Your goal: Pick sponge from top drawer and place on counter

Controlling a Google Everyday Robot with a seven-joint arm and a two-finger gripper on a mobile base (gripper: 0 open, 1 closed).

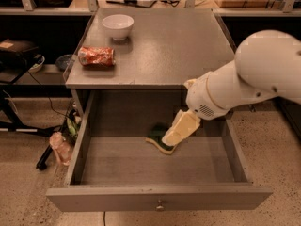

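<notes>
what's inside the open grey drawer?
One wavy green-over-yellow scrub sponge on the floor of the wide grey drawer. The robot's cream pincer hangs over it, hiding the sponge's right part.

No readable text or numbers anywhere; red can point(96, 56) label too blurred to read; gripper point(170, 139) sits low inside the top drawer point(155, 199), overlapping the sponge point(156, 135).

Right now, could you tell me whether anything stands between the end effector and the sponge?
Nothing visible does: the end effector hangs inside the top drawer, partly covering the sponge. The can and bowl sit up on the counter.
</notes>
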